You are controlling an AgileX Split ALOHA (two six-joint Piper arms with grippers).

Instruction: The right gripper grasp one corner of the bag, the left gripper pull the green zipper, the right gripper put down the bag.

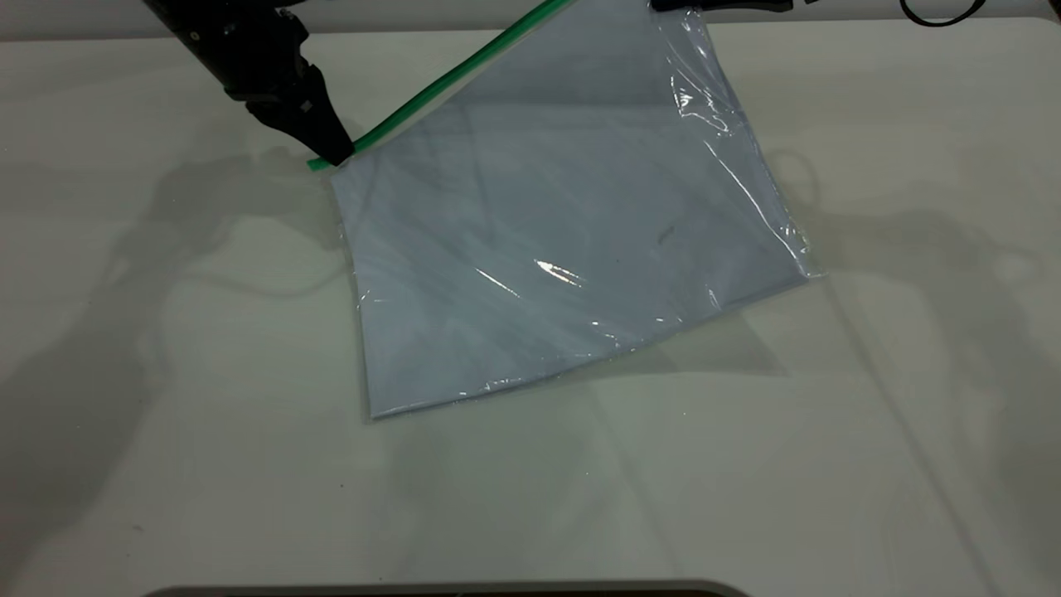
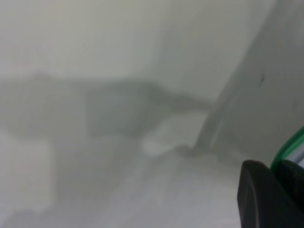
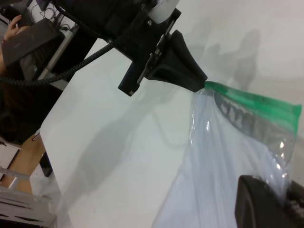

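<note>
The bag [image 1: 564, 232] is a clear pouch with pale blue-grey sheets. It hangs tilted, its low edge resting on the white table [image 1: 166, 414]. My right gripper [image 1: 713, 5] at the top edge of the exterior view is shut on the bag's upper corner; in the right wrist view [image 3: 285, 199] the plastic sits between its jaws. The green zipper [image 1: 448, 79] slopes down-left from there. My left gripper [image 1: 336, 153] is shut on the zipper's low far end. The green strip [image 2: 287, 149] runs between its jaws, and its tip touches the strip's end in the right wrist view [image 3: 202, 78].
A looped black cable [image 1: 941, 15] hangs from my right arm at the back right. A dark curved rim [image 1: 448, 590] runs along the table's front edge. In the right wrist view, dark equipment [image 3: 28, 42] stands beyond the table's edge behind the left arm.
</note>
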